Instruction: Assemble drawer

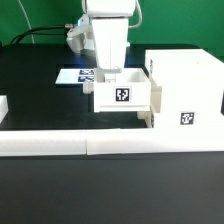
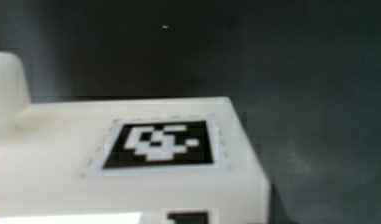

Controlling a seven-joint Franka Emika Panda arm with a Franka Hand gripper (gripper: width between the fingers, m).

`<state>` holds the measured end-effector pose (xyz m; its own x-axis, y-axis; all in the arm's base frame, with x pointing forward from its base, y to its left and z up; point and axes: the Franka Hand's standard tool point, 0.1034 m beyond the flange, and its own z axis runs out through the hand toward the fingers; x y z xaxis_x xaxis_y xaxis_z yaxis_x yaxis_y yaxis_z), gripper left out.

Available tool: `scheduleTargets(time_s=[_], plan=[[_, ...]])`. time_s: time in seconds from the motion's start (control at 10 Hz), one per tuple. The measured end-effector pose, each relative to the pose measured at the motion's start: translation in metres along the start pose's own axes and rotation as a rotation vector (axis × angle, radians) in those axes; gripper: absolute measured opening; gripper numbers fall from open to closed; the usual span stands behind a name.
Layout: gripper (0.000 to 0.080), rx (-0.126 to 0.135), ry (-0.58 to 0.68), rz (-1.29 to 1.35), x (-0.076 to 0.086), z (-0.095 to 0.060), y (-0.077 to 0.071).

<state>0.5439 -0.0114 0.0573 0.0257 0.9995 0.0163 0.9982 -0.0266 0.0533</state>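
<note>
A small white open-topped tray (image 1: 122, 95) with a square tag on its front is held up off the table beside the left side of the large white boxy housing (image 1: 188, 85), which carries a tag low on its front. My gripper (image 1: 112, 74) reaches down from above into the tray's back-left part and looks shut on its wall. The fingertips are hidden inside the tray. The wrist view shows a white tagged face of the tray (image 2: 160, 143) close up over the dark table. A small white piece (image 1: 150, 118) shows at the tray's lower right corner.
The long low white border rail (image 1: 100, 146) runs along the front. The marker board (image 1: 72, 76) lies flat behind the tray at the exterior view's left. Another white part (image 1: 3, 108) shows at the left edge.
</note>
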Motion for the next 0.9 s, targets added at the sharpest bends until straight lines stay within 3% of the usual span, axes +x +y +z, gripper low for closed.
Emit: scheduleTargets(time_s=[0.3,0.4,0.5,0.6,0.9], plan=[[0.0042,0.011,-0.003,-0.011,0.0042,-0.0012,0.0012],[0.0042,0.040,-0.007,-0.009,0.0019,-0.0010,-0.0017],[0.0042,0.043,-0.008,-0.008,0.0011,-0.0010,-0.0019],[0.0042,0.068,-0.012,-0.008,0.0004,-0.0008,-0.0048],[0.0042,0.068,-0.012,-0.008,0.0005,-0.0004,-0.0054]])
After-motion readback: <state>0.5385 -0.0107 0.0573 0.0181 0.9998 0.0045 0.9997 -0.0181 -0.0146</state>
